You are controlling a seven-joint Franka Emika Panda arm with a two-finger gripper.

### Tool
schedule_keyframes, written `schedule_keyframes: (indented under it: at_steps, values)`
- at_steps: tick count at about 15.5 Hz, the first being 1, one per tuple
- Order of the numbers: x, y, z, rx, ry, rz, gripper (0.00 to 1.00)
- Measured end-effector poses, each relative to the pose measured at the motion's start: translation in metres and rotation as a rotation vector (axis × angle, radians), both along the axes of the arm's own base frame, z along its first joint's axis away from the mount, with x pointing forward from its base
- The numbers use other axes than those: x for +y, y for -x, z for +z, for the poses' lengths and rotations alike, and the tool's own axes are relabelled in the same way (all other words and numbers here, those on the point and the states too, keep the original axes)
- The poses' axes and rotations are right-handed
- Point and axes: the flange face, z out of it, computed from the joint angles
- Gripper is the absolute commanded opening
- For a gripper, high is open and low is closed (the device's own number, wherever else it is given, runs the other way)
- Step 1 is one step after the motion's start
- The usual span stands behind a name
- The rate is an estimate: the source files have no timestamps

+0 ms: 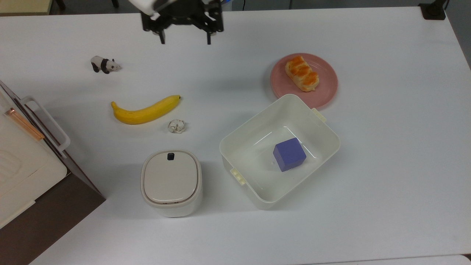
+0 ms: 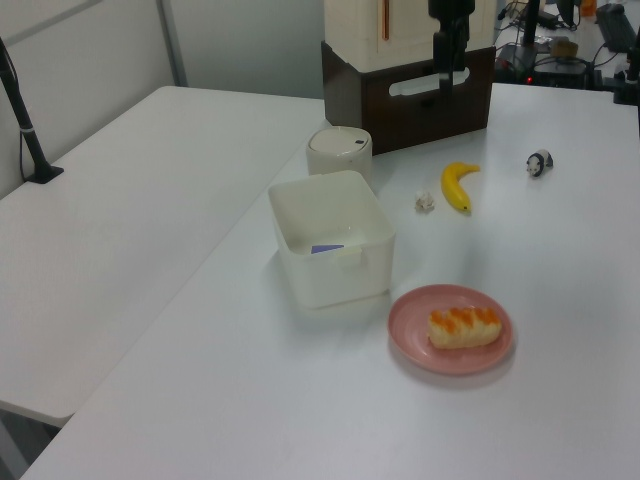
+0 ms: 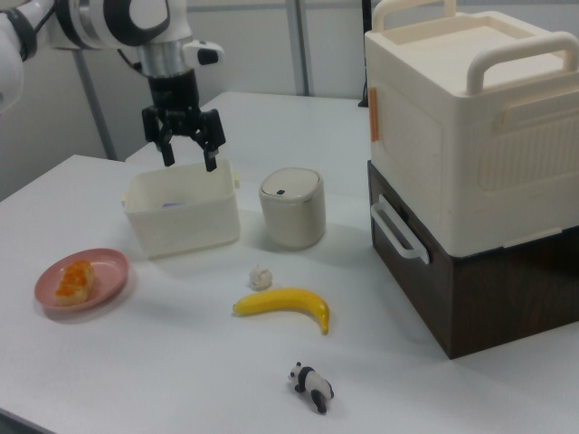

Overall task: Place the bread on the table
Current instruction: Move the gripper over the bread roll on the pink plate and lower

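The bread is a short oblong roll with a glossy orange-brown glazed top, scored into a few puffed segments, and pale cream sides. It lies on the round pink plate, slightly off the plate's centre, its long axis running diagonally in the top view. In the left view the bread shows its pale flank below the orange crust, and in the right view it sits as a small orange lump on the plate.

The plate rests on the white table, and the white tub overlaps the plate's rim in the top view; a purple block lies inside the tub. Well away from the plate, toward the top view's left, lie a banana, a small crumpled white object, a panda figurine and a lidded white bin.

The gripper hangs above the table, well apart from the plate toward the top view's upper left, its two fingers spread wide with nothing between them
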Motion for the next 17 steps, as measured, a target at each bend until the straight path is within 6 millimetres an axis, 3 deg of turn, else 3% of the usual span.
schedule_keyframes:
  at_steps: [4,9,11,17]
  values:
    - [0.045,0.006,-0.039,0.074,0.071,0.097,1.00]
    - [0.058,0.025,-0.046,0.059,0.093,0.129,1.00]
    - [0.074,0.036,-0.056,0.081,0.107,0.162,1.00]
    - [0.146,0.068,-0.116,0.128,0.159,0.325,1.00]
